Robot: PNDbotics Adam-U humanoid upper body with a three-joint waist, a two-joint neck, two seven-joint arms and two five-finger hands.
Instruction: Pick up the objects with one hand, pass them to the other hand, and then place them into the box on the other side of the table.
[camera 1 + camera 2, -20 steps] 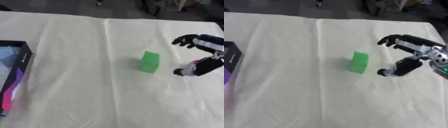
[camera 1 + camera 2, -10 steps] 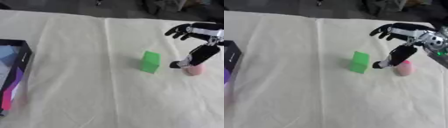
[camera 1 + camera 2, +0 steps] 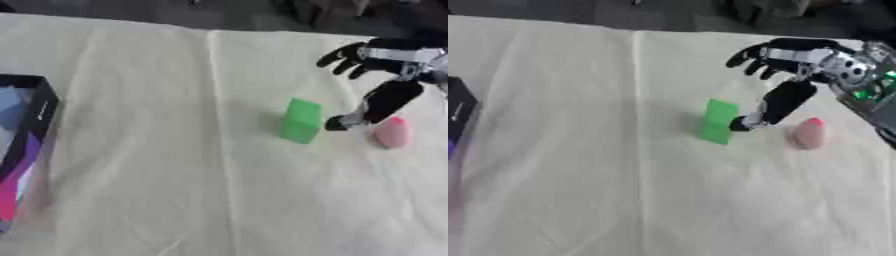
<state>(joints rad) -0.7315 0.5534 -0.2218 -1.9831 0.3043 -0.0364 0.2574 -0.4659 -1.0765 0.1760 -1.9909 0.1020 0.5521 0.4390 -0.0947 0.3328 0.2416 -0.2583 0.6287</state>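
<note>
At the far left edge of the worktop (image 3: 157, 200), which is covered with a pale cream cloth, stands the box (image 3: 24, 145). It has dark walls, with patches of purple and pink on the outside, and inside there is blue; it is cut off by the edge of the picture. Near the middle, a little to the right, a green block (image 3: 301, 120) stands upright on the cloth. It is a plain, bright green cuboid, taller than wide, with a small shadow on its left side. Just to the right of it the thumb of the right hand (image 3: 794, 60) points down, and its tip is close beside the block, perhaps touching it, but the view is too soft to be sure. The other fingers are spread out and only slightly bent, above the block, and they hold nothing. Further right, near the thumb, a small pink rounded thing (image 3: 390, 133) lies on the cloth.
</note>
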